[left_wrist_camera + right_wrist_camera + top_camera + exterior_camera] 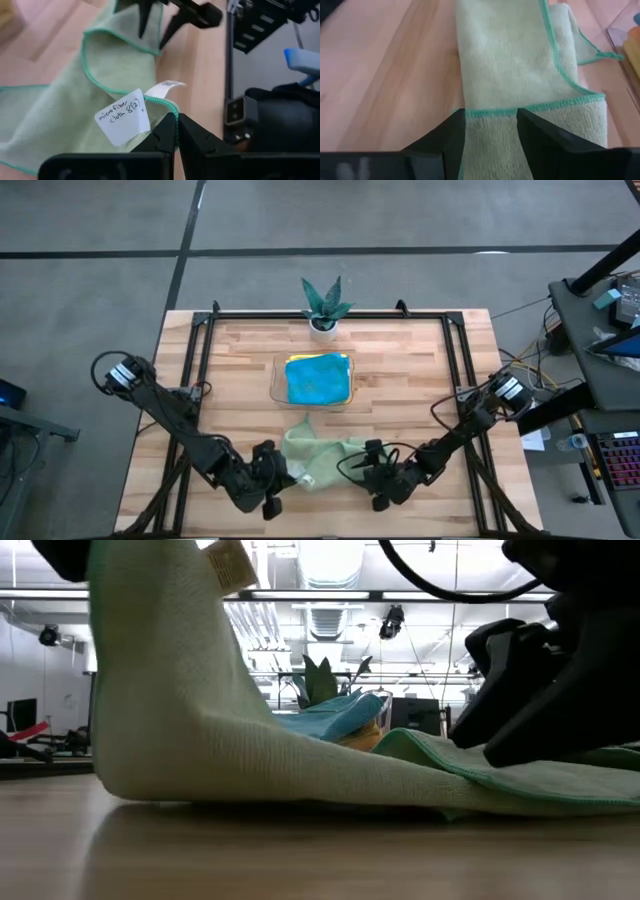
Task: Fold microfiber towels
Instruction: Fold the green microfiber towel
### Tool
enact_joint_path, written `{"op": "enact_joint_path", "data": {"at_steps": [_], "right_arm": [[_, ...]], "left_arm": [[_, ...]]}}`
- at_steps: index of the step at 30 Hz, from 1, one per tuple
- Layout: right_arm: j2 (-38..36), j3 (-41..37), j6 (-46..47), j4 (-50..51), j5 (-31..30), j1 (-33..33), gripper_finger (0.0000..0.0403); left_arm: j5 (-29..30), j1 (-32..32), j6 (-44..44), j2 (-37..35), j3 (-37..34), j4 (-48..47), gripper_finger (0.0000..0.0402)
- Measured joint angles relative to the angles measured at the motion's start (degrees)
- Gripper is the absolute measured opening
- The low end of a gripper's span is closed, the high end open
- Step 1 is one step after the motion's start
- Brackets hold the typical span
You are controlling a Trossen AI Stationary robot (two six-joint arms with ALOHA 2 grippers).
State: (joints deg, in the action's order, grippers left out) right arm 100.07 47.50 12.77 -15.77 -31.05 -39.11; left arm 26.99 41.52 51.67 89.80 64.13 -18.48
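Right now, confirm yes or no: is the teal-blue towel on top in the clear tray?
Yes, the teal-blue towel lies uppermost in the clear tray.

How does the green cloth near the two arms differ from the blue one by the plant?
The green cloth lies rumpled and spread on the bare table; the blue cloth sits flat and square in the clear tray. The green one is being handled: the left pincer pinches its corner shut and the right pincer straddles its edge. The blue one is untouched. Both are soft, plain cloths.
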Motion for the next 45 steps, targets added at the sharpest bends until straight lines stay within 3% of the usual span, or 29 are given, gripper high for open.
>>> {"op": "enact_joint_path", "data": {"at_steps": [10,15,20,31,37,45], "right_arm": [[3.13,0.83,4.73,0.22,-0.07,-0.63,0.0211],[5.67,1.76,6.27,0.46,-5.36,-1.00,0.0211],[5.47,2.56,4.06,0.55,-6.12,-1.92,0.0167],[4.60,2.94,3.09,0.59,-6.06,-2.55,0.0017],[-0.02,2.89,3.09,5.73,-6.64,-2.88,0.0009],[-18.24,2.87,1.39,20.61,-11.23,-4.15,0.0009]], "left_arm": [[2.05,0.00,-0.12,-0.75,-0.03,0.00,0.0000],[2.06,0.00,-1.06,-0.75,-0.03,-0.02,0.0000],[2.04,0.00,-1.11,-0.75,-0.07,-0.04,0.0000],[2.02,0.00,-1.13,-0.75,-0.76,-0.13,0.0000],[2.00,0.13,-1.95,-2.08,0.64,-2.16,0.0000],[3.65,0.24,-13.67,-7.59,2.87,-2.09,0.0000]]}}
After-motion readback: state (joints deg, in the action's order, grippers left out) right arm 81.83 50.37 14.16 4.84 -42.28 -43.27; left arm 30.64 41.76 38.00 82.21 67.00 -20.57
